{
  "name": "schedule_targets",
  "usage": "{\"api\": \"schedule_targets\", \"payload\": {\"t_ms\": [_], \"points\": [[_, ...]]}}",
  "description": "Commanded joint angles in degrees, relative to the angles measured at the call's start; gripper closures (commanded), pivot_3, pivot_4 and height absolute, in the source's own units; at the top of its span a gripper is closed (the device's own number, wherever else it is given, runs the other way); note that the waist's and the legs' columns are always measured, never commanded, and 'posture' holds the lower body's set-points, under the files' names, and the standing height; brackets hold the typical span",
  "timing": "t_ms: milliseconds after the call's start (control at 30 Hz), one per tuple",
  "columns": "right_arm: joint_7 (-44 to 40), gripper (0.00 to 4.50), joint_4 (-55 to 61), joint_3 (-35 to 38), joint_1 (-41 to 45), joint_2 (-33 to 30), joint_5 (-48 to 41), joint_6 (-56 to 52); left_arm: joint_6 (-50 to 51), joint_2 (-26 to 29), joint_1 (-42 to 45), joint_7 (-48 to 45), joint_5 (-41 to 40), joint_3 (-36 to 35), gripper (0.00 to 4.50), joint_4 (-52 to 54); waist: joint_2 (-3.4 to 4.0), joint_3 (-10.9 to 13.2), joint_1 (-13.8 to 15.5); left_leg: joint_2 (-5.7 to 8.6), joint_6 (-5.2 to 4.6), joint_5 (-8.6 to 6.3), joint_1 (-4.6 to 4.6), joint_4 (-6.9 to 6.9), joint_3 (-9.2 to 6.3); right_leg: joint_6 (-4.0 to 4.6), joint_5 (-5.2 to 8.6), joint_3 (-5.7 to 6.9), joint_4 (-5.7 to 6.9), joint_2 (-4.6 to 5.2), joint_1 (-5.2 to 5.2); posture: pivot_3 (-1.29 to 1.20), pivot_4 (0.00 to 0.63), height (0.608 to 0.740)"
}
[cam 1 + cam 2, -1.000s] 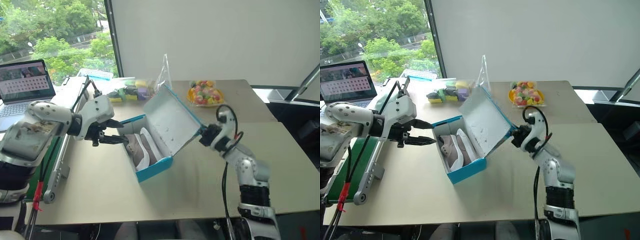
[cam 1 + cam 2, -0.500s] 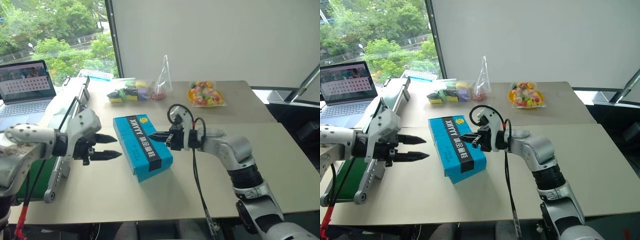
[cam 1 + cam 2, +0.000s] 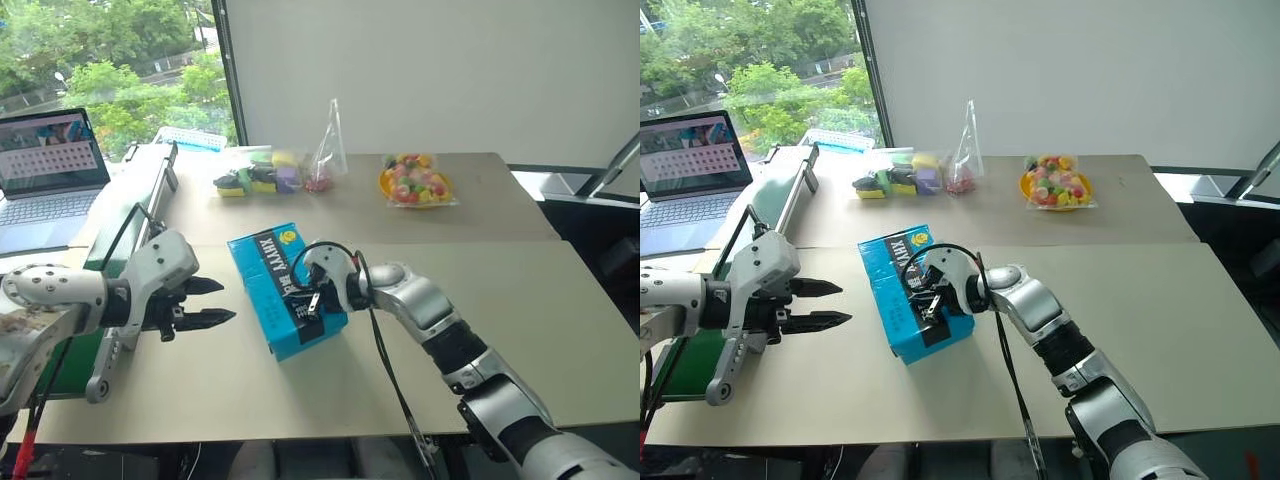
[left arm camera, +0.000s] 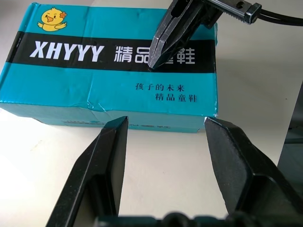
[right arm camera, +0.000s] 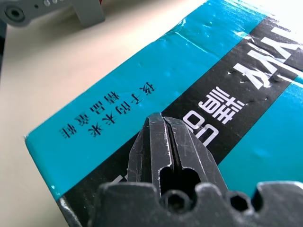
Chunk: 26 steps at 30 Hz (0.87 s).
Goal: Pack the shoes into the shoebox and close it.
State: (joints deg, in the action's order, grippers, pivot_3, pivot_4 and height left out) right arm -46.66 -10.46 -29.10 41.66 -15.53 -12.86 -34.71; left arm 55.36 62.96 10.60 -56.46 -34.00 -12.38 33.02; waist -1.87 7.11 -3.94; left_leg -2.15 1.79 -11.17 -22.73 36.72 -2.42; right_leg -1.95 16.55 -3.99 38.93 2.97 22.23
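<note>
Blue cardboard now hides the shoes: the shoebox [image 3: 286, 291] lid, propped up a second ago, lies closed on the box. The clenched right gripper [image 4: 154, 60] presses its black band; the left gripper [image 3: 212, 302], released, waits beside. Task looks nearly done.

Glossy creased cardboard shoebox [image 4: 109, 90], matt black plastic claw [image 4: 163, 156]

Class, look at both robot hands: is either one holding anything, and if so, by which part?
Nothing is held. The right hand, shut, points its tips at the shoebox lid's black band; the left hand is open and clear of the box.
</note>
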Motion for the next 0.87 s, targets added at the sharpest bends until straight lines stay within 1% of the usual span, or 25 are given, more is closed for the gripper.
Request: {"api": "schedule_targets", "payload": {"t_ms": [33,100,133,233,333,367,433,500,567,633,733,867], "points": [[0.6,4.48,-3.1,-3.4,-1.4,-2.4,6.6,0.5,-1.3,0.0,1.3,1.0,-0.2,0.3,1.77,0.6,0.05,0.0,0.1,-0.01,0.0,0.0,0.06,0.0,-0.01,0.01,0.01,0.0,0.02,-0.01,-0.04,0.0,0.15,0.74],[0.4,4.48,-2.0,-1.9,-1.5,-2.2,6.0,-0.1,-1.7,-0.1,1.5,1.1,-0.2,0.8,1.77,0.5,0.08,0.1,0.2,-0.01,0.0,0.0,0.28,0.0,0.0,-0.09,0.08,-0.01,0.03,-0.01,-0.23,0.0,0.15,0.74],[0.3,4.48,-0.5,0.2,-1.4,-2.0,4.3,-1.3,-2.0,-0.2,1.6,1.1,-0.2,1.1,1.77,0.4,0.12,0.1,0.4,-0.01,0.0,0.0,0.42,-0.01,0.0,-0.29,0.21,0.0,0.03,-0.01,-0.39,0.0,0.15,0.74],[-1.4,4.48,6.8,8.5,-1.0,-2.3,-2.9,-5.2,-3.6,-1.6,2.5,1.2,-0.7,1.0,1.77,-0.2,0.13,0.4,1.1,-0.01,0.01,0.0,0.6,-0.01,0.0,-0.35,0.29,0.0,-0.03,-0.01,-0.61,0.0,0.15,0.74],[-4.6,4.48,15.5,16.2,-0.9,-5.8,-9.4,-7.7,-4.5,-4.5,4.6,3.0,-1.2,0.3,1.77,-1.8,0.22,1.0,1.9,0.03,0.01,0.0,0.3,0.0,-0.01,-0.32,0.25,-0.01,-0.06,0.02,-0.36,0.0,0.15,0.74],[-5.7,4.48,17.8,17.9,-1.0,-7.6,-10.7,-8.1,-5.2,-5.3,5.1,3.4,-0.9,0.3,1.77,-2.3,0.22,1.1,1.9,0.04,0.01,0.01,-0.03,0.01,-0.03,-0.1,0.11,-0.01,-0.05,0.02,-0.02,0.0,0.15,0.74],[-8.5,4.48,21.7,20.2,-1.6,-11.8,-12.3,-7.8,-5.7,-6.1,5.7,3.9,-0.4,1.0,1.77,-2.8,0.21,1.2,1.8,0.04,0.0,0.0,-0.31,0.02,-0.08,0.01,0.04,0.02,-0.05,0.01,0.18,0.0,0.15,0.74],[-12.6,4.48,24.9,21.9,-2.2,-16.9,-15.2,-9.5,-6.3,-6.0,5.6,3.7,0.1,2.2,1.77,-2.6,0.24,1.3,1.8,0.04,-0.12,-0.1,-0.49,0.0,-0.15,-0.02,0.07,0.05,-0.16,0.01,0.27,0.0,0.15,0.74],[-18.0,4.48,27.7,23.3,-3.4,-23.7,-17.5,-10.5,-6.1,-7.8,7.2,5.2,-0.3,2.9,1.77,-3.0,0.26,1.5,1.6,0.06,-0.18,-0.17,-0.57,-0.04,-0.15,-0.05,0.09,0.06,-0.38,0.03,0.27,0.0,0.15,0.74],[-19.8,4.48,28.2,23.7,-4.5,-27.2,-17.8,-10.0,-5.5,-9.6,9.5,6.5,-0.9,3.3,1.77,-4.2,0.23,1.7,1.7,0.12,-0.19,-0.18,-0.65,-0.05,-0.15,-0.06,0.1,0.07,-0.48,0.09,0.27,0.0,0.15,0.74],[-18.7,4.48,26.7,23.0,-5.5,-28.5,-15.4,-7.3,-7.1,-9.6,11.6,6.6,1.9,6.0,1.77,-6.7,0.13,1.8,1.3,0.13,-0.19,-0.18,-0.58,-0.03,-0.12,-0.07,0.1,0.07,-0.48,0.1,0.2,0.0,0.15,0.74],[-16.9,4.48,24.6,21.7,-6.2,-28.2,-12.1,-5.0,-6.9,-10.5,14.2,7.8,3.5,8.2,1.77,-9.7,0.13,1.9,1.2,0.12,-0.19,-0.17,-0.5,-0.03,-0.1,-0.07,0.09,0.05,-0.48,0.08,0.15,0.0,0.15,0.74]]}}
